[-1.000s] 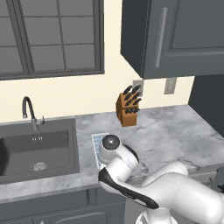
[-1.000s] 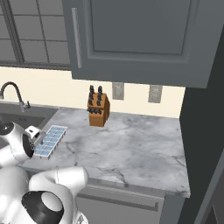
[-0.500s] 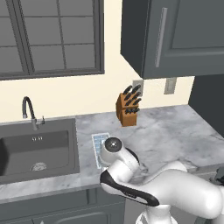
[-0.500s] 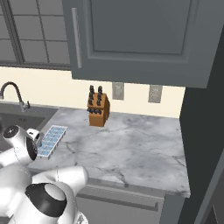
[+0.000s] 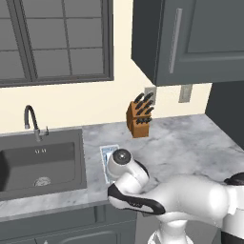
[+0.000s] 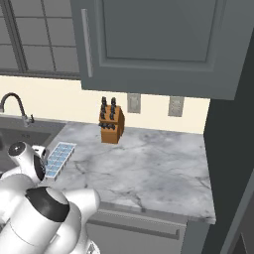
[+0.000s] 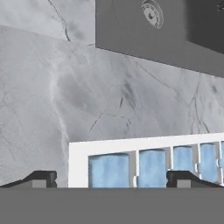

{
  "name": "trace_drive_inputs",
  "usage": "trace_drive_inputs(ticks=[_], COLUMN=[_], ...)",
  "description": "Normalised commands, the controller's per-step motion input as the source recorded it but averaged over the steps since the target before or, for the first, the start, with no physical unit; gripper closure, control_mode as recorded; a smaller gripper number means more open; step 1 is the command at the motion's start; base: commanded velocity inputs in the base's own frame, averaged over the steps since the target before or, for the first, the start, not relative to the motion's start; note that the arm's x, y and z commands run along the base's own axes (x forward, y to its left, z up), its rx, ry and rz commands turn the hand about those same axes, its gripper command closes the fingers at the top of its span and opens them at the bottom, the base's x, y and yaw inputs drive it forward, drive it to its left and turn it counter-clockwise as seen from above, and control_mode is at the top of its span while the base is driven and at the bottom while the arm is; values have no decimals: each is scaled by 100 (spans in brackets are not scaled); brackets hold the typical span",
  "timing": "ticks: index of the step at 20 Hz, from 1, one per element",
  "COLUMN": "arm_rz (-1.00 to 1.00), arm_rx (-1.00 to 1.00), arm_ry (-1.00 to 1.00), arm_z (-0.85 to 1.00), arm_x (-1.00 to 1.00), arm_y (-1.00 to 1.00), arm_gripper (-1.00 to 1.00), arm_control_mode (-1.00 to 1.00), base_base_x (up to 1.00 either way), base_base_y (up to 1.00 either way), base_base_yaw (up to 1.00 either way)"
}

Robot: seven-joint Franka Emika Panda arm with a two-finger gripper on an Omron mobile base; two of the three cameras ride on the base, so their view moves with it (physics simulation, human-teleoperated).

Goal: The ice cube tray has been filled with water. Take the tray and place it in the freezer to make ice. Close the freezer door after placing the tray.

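Ice cube tray (image 6: 58,158): flat white rectangle, two rows of small square cells; flat on the marble counter just right of the sink, long side running near to far; partly hidden behind the arm in the left base view.
Water (image 7: 152,169): pale blue, glossy, filling the cells to near the rims.
Gripper (image 7: 111,180): two small dark finger tips well apart, clamped on nothing; poised over one end of the tray, one tip over bare marble beside the tray's end, the other over the cells; contact with the tray cannot be told.
Counter (image 6: 149,168): grey-white marble, dark veining, smooth.
Sink (image 5: 40,161): dark grey rectangular basin, round drain in the floor; left of the tray.
Faucet (image 5: 31,122): dark curved gooseneck, at the far edge of the sink.
Knife block (image 5: 139,117): brown wood, slanted, black handles protruding; far side of the counter near the wall, well apart from the tray.
Wall cabinet (image 6: 158,44): dark grey, panelled door, long vertical silver bar handle; above the counter.
Window (image 5: 52,40): dark-framed grid of panes above the sink.
Wall outlets (image 6: 175,105): two pale rectangular plates on the cream wall, right of the knife block.
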Motion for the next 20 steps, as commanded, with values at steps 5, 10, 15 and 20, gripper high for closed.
trace_drive_inputs(ticks=[5, 10, 15, 20], arm_rz=[0, 0, 0, 0], arm_rx=[-13, -13, -12, -11], arm_ry=[-3, -6, -8, -8], arm_z=[-31, -35, -37, -33], arm_x=[1, 22, 36, 26], arm_y=[0, 0, -2, -10], arm_gripper=[-100, -100, -100, 100], arm_control_mode=[-100, -100, -100, -100], base_base_x=[0, 0, 0, 0], base_base_y=[0, 0, 0, 0], base_base_yaw=[0, 0, 0, 0])
